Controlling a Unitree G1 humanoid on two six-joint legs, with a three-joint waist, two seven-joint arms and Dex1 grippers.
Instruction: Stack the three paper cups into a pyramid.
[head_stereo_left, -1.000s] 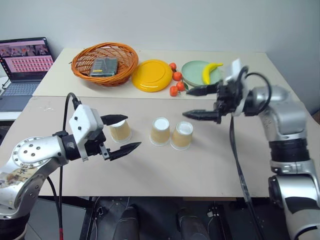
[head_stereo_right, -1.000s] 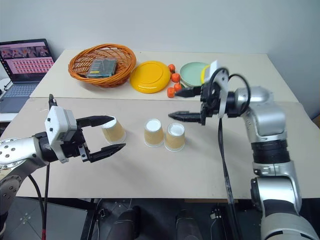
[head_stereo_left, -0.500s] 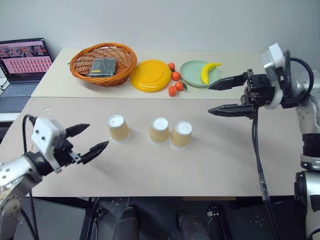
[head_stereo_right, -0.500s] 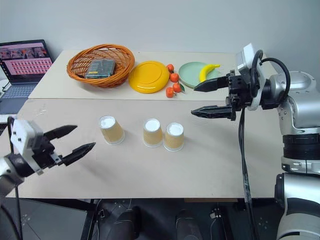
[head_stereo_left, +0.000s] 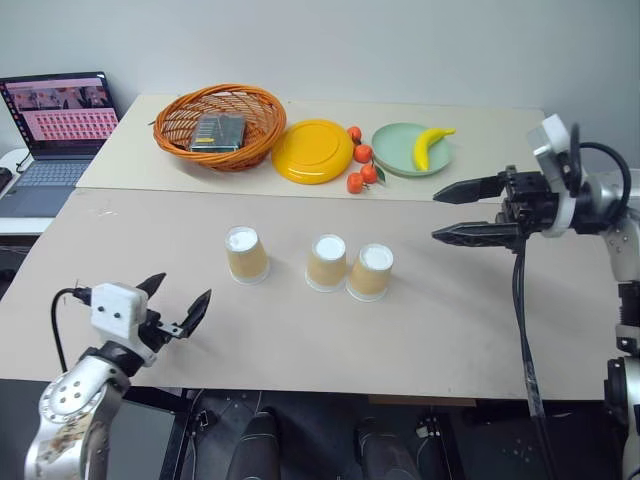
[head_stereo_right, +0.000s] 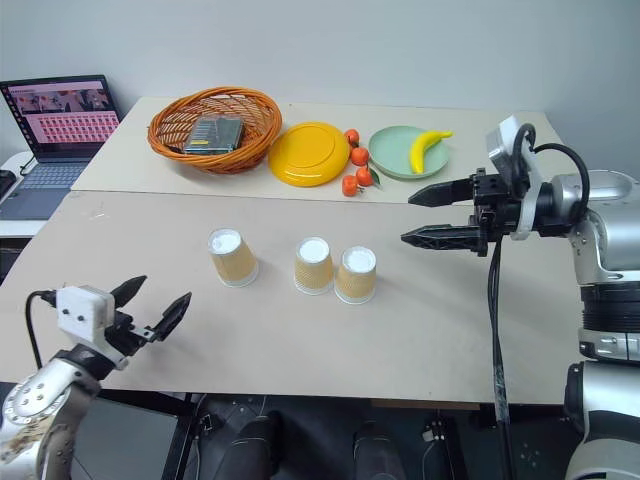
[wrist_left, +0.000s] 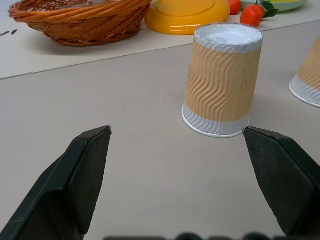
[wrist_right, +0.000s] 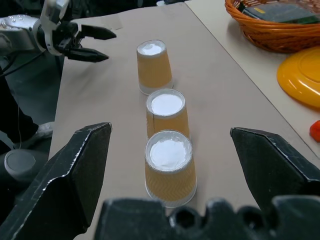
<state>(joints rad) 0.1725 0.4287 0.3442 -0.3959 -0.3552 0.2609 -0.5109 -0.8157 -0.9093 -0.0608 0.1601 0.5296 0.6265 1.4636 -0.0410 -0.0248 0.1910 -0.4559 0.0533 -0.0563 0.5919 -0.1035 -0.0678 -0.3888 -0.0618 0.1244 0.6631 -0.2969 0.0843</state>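
Observation:
Three paper cups stand upside down in a row on the near table: a left cup (head_stereo_left: 245, 255), a middle cup (head_stereo_left: 326, 263) and a right cup (head_stereo_left: 370, 272). The middle and right cups stand close together, while the left one stands apart. My left gripper (head_stereo_left: 183, 289) is open and empty near the table's front left edge, pointing toward the left cup (wrist_left: 222, 80) from well short of it. Out to the right of the row, my right gripper (head_stereo_left: 436, 217) hovers above the table, open and empty, aimed along the cups (wrist_right: 170, 167).
On the far table are an orange wicker basket (head_stereo_left: 222, 124) holding a dark box, a yellow plate (head_stereo_left: 312, 151), tangerines (head_stereo_left: 360, 168) and a green plate (head_stereo_left: 405, 155) with a banana (head_stereo_left: 428, 146). A laptop (head_stereo_left: 55, 130) stands at the far left.
My left gripper has dropped and drawn back left, away from the left cup, to the table's front edge. My right gripper has pulled away to the right. The cups have not moved.

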